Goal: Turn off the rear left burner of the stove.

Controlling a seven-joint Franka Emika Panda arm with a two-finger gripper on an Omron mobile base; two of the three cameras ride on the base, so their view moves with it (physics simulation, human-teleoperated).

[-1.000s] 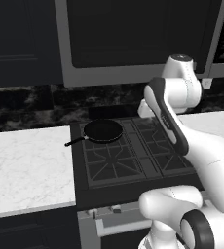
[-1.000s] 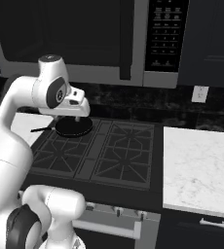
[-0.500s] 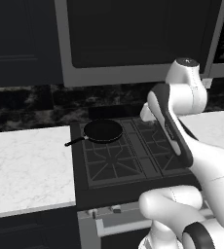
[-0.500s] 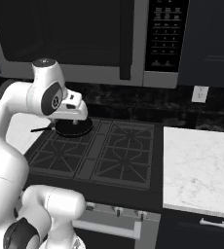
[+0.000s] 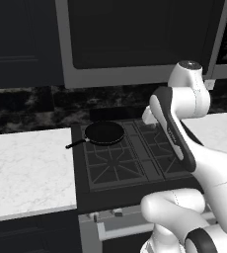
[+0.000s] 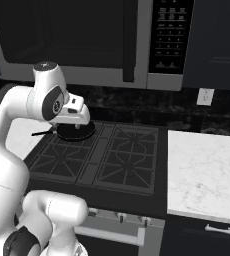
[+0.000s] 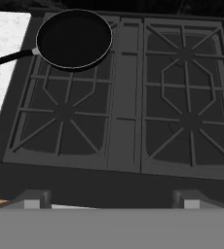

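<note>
Above the stove (image 7: 128,141) is where I've got the hand, camera looking straight down over the grates. I'm in the approach step: no knob touched yet, as far as I can judge. The gripper (image 7: 111,199) shows its two fingertips (image 7: 33,198) set wide apart at the bottom of the hand view, so it's spread and carrying nothing.

The rear left burner (image 7: 75,53) is the back-left quarter of the stove, and the frying pan (image 7: 74,38) sits right on top of it, its handle pointing off the stove's left edge toward the white counter (image 5: 26,168). That handle's long axis runs roughly side to side across the stove, tipped slightly forward.

Next I reckon I need to drop down to the stove's front panel, where the small knobs (image 6: 119,216) sit, pick the one for that back-left quarter, and close on it to twist. Which knob that is, I can't tell from here.
</note>
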